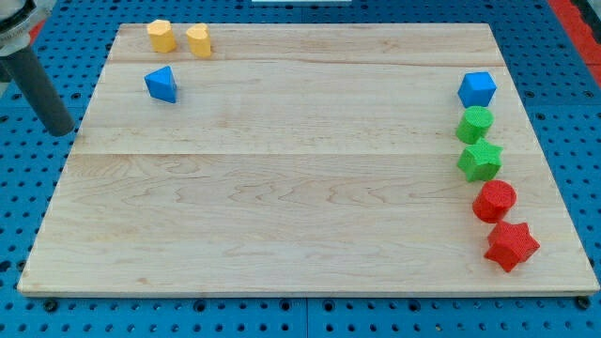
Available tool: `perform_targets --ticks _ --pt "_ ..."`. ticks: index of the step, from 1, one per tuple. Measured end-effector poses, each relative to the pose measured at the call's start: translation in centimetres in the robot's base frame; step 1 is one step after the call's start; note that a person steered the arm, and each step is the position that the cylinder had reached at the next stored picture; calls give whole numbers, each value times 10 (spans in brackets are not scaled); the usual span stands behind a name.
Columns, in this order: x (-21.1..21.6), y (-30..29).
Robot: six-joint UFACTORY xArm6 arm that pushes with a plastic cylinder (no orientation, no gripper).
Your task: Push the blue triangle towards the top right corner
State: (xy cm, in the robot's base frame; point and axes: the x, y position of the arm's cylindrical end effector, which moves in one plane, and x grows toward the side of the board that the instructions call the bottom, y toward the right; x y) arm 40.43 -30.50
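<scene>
The blue triangle [161, 84] lies near the board's top left, just below two yellow blocks. My rod comes down at the view's far left, and my tip [62, 130] rests off the wooden board's left edge, to the left of and a little below the blue triangle, well apart from it. The board's top right corner [488, 28] is far across the board from the triangle.
A yellow hexagon-like block [161, 36] and a yellow block [198, 40] sit at the top left. Down the right edge run a blue cube [477, 89], a green cylinder [475, 124], a green star [480, 161], a red cylinder [494, 200] and a red star [511, 245].
</scene>
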Motion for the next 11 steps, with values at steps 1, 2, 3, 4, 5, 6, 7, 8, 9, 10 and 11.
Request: perform_targets --ticks 1,2,3,4,5,6,7,8,9,10,11 --pt "-39 7" --pt "-79 44" --pt "-78 120" --pt "-78 190" --pt "-87 262" --pt "-101 316" --pt "-122 344" --pt "-144 324" --pt "-149 315" --pt "-155 344" --pt "-158 383"
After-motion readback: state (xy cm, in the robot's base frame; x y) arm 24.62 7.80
